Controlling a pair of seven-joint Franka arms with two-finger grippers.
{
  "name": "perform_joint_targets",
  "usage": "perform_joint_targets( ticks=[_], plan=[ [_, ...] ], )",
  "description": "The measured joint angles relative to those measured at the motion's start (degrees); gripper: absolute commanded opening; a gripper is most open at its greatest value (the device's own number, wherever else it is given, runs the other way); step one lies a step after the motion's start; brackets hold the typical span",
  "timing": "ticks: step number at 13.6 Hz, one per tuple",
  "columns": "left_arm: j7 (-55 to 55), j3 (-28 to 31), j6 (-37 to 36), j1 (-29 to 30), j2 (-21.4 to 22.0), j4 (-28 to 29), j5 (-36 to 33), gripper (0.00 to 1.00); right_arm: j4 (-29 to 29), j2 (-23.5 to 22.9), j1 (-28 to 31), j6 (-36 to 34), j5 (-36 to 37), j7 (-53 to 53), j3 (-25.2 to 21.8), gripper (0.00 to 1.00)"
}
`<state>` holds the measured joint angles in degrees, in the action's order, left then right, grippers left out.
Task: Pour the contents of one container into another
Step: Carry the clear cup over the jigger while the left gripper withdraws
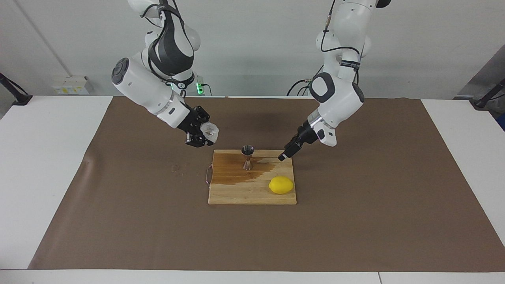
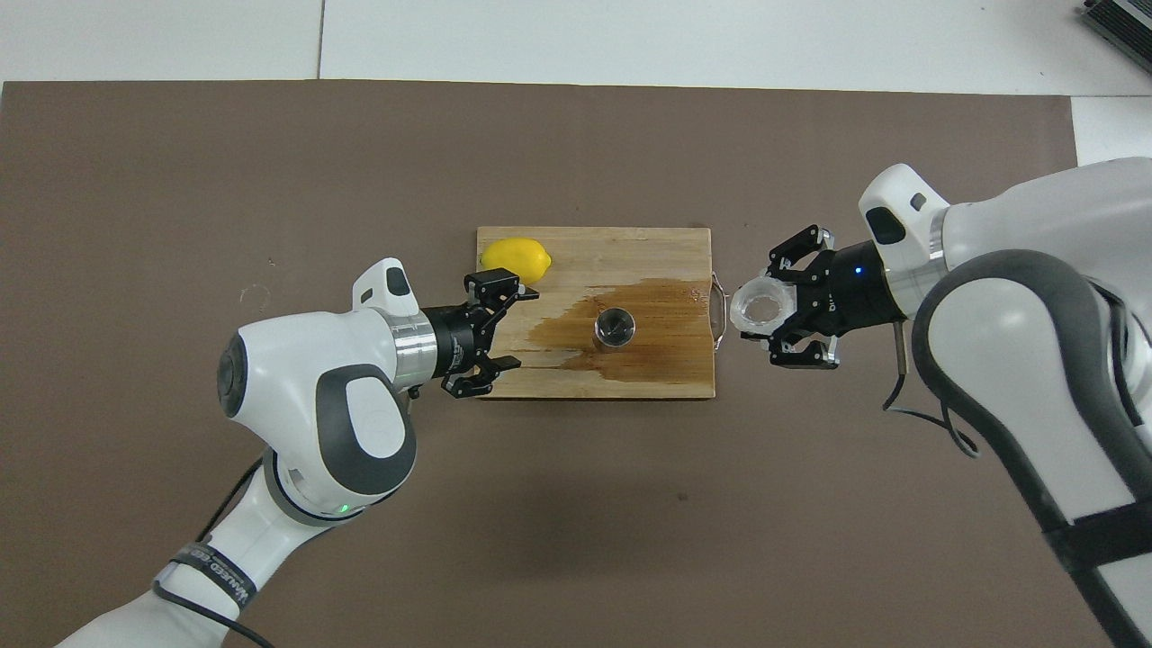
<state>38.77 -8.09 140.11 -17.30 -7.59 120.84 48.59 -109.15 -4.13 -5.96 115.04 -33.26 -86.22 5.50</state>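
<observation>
The steel jigger [image 1: 247, 157] [image 2: 615, 327] stands upright on a wooden cutting board [image 1: 252, 194] [image 2: 630, 247], in a dark wet patch. My right gripper [image 1: 204, 136] [image 2: 765, 310] is shut on the bumpy white cup [image 1: 209, 131] [image 2: 759, 306]. It holds the cup in the air over the brown mat, just off the board's handle end, with the round mouth showing from above. My left gripper [image 1: 284, 155] [image 2: 517, 327] is open and empty over the board's edge at the left arm's end, apart from the jigger.
A yellow lemon [image 1: 281, 185] [image 2: 516, 261] lies on the board's corner farthest from the robots, at the left arm's end. A wire handle [image 1: 208, 176] [image 2: 719, 306] sticks out of the board's other end. Small droplets [image 1: 177, 169] dot the brown mat [image 1: 355, 221].
</observation>
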Motion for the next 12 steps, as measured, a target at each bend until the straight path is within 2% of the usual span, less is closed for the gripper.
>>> perform_joint_targets(
  ticks=[3, 6, 8, 12],
  plan=[
    [-0.24, 0.09, -10.10, 4.84, 0.62, -5.90, -16.51, 1.00, -0.02, -0.07, -3.38, 3.90, 4.93, 3.88, 0.00, 0.25],
    [-2.00, 0.11, -20.14, 7.93, 0.91, -12.11, -29.93, 1.00, -0.09, -0.17, -7.01, 7.81, 11.70, 8.65, 0.01, 0.25],
    [-5.99, 0.15, -24.03, 9.74, 1.17, -14.97, -36.34, 1.00, -0.20, -0.34, -9.24, 10.36, 15.09, 11.49, 0.02, 0.25],
    [-11.95, 0.17, -25.30, 12.00, 3.24, -15.77, -44.27, 1.00, -0.47, -2.07, -12.02, 15.48, 19.32, 13.75, 0.04, 0.25]
  ],
)
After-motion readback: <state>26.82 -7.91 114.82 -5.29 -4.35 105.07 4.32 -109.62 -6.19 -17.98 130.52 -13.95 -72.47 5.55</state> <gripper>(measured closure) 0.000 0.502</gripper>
